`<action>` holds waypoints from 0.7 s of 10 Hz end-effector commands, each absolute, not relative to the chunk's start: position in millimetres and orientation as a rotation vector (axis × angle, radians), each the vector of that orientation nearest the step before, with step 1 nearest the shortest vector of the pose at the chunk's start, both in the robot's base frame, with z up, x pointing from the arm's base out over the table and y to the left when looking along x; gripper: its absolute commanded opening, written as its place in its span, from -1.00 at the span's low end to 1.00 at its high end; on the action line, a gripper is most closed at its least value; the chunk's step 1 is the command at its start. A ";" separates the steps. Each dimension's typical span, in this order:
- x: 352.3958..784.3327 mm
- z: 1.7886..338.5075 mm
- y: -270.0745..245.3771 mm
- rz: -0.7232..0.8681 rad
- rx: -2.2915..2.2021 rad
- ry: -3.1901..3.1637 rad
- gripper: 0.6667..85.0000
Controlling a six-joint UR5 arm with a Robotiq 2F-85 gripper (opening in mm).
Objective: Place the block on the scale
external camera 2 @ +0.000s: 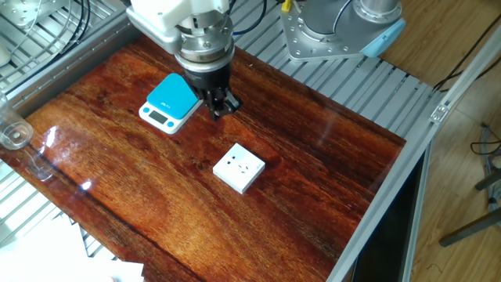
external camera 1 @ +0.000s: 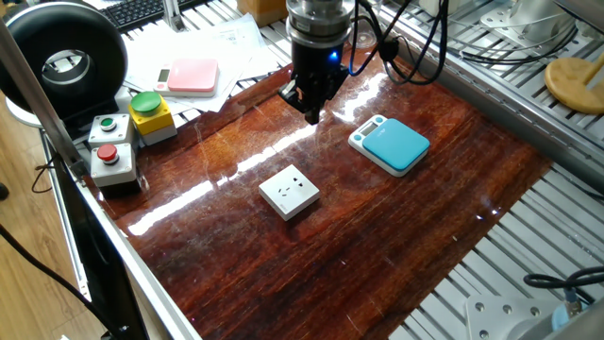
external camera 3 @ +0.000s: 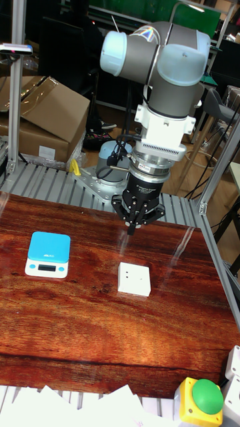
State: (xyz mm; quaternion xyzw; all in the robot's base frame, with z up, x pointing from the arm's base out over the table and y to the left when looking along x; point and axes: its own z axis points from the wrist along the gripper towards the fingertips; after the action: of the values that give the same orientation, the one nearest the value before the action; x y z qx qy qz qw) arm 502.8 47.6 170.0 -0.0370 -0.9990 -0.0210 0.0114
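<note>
The block (external camera 1: 290, 192) (external camera 2: 239, 167) (external camera 3: 134, 279), white and square with socket slots, lies flat on the wooden table near its middle. The teal-topped scale (external camera 1: 392, 144) (external camera 2: 171, 100) (external camera 3: 48, 253) rests apart from it, with nothing on it. My gripper (external camera 1: 312, 115) (external camera 2: 221, 111) (external camera 3: 131, 229) hangs above the table, behind the block and beside the scale. Its fingers point down and meet at the tips, shut on nothing. It touches neither object.
A pink-topped scale (external camera 1: 192, 76) lies on papers at the back left. A grey button box (external camera 1: 111, 151) and a yellow box with a green button (external camera 1: 151, 115) (external camera 3: 200, 400) stand at the table's left edge. A clear glass (external camera 2: 12, 133) sits beyond the scale's side.
</note>
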 end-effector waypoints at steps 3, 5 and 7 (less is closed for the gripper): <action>504.8 170.9 39.3 -0.020 -0.076 -3.128 -0.99; 486.0 172.8 58.4 -0.132 -0.008 -3.054 -0.99; 482.5 172.8 55.2 -0.113 -0.011 -3.041 -0.99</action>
State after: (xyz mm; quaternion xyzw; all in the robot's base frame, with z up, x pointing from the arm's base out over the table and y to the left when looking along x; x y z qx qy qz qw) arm 488.5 51.7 170.7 -0.0098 -0.9988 -0.0293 0.0379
